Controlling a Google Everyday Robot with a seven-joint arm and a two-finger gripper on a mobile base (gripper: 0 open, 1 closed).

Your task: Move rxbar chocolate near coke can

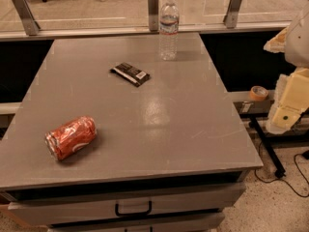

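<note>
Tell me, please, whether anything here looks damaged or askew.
The coke can lies on its side, dented, at the front left of the table. The gripper hangs beyond its right edge.

rxbar chocolate (130, 74) flat mid-table | coke can (71, 137) sideways front-left | claw (285, 116) right edge

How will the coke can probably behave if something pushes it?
The coke can lies on its side, so it may roll. It looks dented, thus probably empty and light. The gripper is off the table, at picture right.
</note>
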